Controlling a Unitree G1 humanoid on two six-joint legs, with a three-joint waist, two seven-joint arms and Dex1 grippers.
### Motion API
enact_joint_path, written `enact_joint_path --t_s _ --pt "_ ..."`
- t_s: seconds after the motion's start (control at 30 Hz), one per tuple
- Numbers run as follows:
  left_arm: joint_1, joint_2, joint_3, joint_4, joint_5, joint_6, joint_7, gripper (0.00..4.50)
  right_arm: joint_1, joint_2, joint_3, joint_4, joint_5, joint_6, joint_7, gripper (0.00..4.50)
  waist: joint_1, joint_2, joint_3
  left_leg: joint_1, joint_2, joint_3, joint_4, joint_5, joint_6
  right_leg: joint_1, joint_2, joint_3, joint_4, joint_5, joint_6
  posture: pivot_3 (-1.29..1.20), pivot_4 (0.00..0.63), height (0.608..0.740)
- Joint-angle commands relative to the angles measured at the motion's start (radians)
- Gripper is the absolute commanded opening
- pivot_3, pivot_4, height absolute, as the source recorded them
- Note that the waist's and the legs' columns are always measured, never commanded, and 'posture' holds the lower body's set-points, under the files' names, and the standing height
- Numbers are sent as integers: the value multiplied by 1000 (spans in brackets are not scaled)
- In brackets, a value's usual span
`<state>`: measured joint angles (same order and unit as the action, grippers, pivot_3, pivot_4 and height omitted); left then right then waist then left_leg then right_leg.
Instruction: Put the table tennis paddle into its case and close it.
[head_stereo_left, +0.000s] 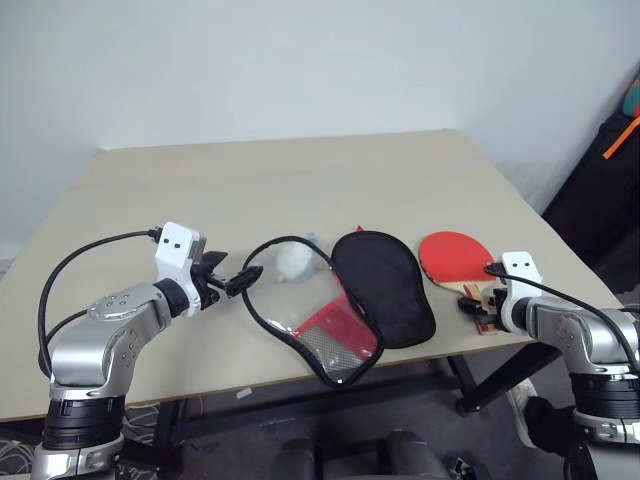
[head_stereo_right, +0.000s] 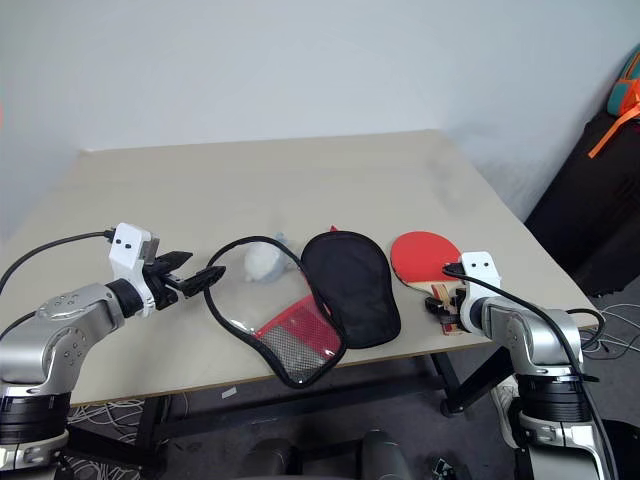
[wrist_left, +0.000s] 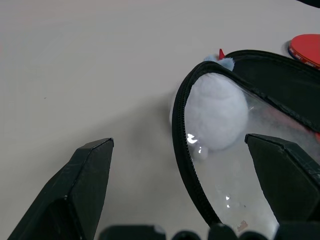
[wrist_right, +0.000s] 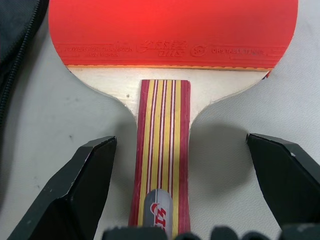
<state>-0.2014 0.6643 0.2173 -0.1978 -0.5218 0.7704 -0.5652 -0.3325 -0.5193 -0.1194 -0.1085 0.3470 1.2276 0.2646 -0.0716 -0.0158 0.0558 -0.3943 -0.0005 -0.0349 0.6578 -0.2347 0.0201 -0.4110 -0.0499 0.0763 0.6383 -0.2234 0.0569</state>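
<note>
Where grippers gape: 1 paddle (head_stereo_left: 456, 257), 1 case (head_stereo_left: 345, 300).

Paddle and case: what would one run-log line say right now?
right gripper: open astride paddle handle | left gripper: open at case rim | case: unzipped, clear flap raised | paddle: on table

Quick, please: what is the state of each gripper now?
Left gripper: open, holding nothing, at the case edge.
Right gripper: open, astride the paddle handle, not gripping.
</note>
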Motion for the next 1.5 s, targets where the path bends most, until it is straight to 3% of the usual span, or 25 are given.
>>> enact_joint_path --t_s 0.03,0.17,0.23,0.53,0.83,1.17,1.5 --pt "-26 1 7 -12 10 -25 -3 4481 -30 5 3 -2 -12 -30 6 4500 0 0 0 0 0 0 0 0 0 0 0 0 0 0 0 0 0 740" --pt "-27 3 6 -12 12 -24 -5 4481 -32 12 13 -6 -12 -25 9 4500 0 0 0 0 0 0 0 0 0 0 0 0 0 0 0 0 0 740" --pt "-26 4 6 -13 12 -23 -5 4500 -31 14 15 -11 -14 -22 9 4122 0 0 0 0 0 0 0 0 0 0 0 0 0 0 0 0 0 740" --pt "-19 3 1 -19 12 -22 -7 4500 -36 18 13 -22 -17 -12 6 1150 0 0 0 0 0 0 0 0 0 0 0 0 0 1 1 0 0 740" --pt "-17 3 2 -15 13 -25 -11 4500 -79 43 -16 -15 -30 -39 -28 1134 -1 0 0 0 0 0 0 0 0 0 0 0 0 1 1 0 0 740" --pt "-22 2 -4 -5 19 -25 -16 4500 -210 198 0 -158 14 48 -67 1134 0 1 0 0 0 -1 0 0 0 -1 0 0 1 2 3 0 0 740" --pt "-16 10 8 0 29 -28 -28 4500 -142 340 81 -284 6 186 -122 1134 0 1 0 -1 0 -2 0 0 0 -1 0 -1 1 2 3 0 0 740"
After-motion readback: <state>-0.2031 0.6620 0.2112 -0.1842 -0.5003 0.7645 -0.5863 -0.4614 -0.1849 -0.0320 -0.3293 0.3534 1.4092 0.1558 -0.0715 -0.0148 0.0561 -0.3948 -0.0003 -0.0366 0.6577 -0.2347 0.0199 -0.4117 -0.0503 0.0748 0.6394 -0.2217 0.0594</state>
